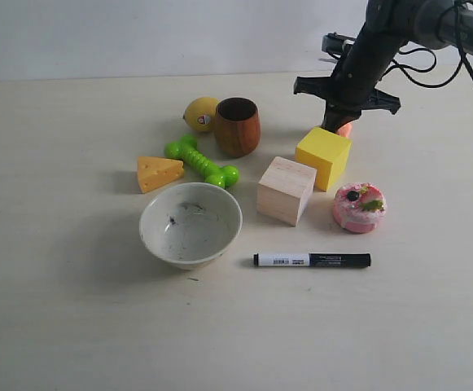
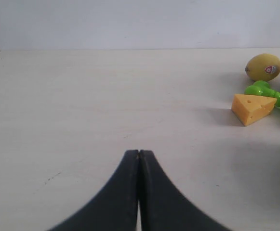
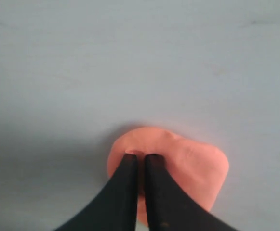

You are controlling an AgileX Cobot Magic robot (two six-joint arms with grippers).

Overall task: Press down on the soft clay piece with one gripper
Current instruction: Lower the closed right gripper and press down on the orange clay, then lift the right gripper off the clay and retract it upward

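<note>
The soft clay piece [image 3: 190, 166] is a salmon-pink flattish lump on the pale table. In the exterior view only a sliver of the clay [image 1: 347, 129] shows, just behind the yellow cube [image 1: 324, 156]. My right gripper [image 3: 140, 156] is shut, its two dark fingertips almost together and dug into the clay's top, where a small dent shows. From the exterior view the right gripper [image 1: 334, 124] points straight down onto the lump. My left gripper [image 2: 139, 153] is shut on nothing above bare table, and it lies outside the exterior view.
A wooden cube [image 1: 286, 190], a pink cake [image 1: 359, 207] and a black marker [image 1: 312, 260] lie in front of the yellow cube. Left of them are a wooden cup [image 1: 237, 126], lemon [image 1: 201, 114], green bone toy [image 1: 201, 162], cheese wedge [image 1: 159, 173] and white bowl [image 1: 190, 224].
</note>
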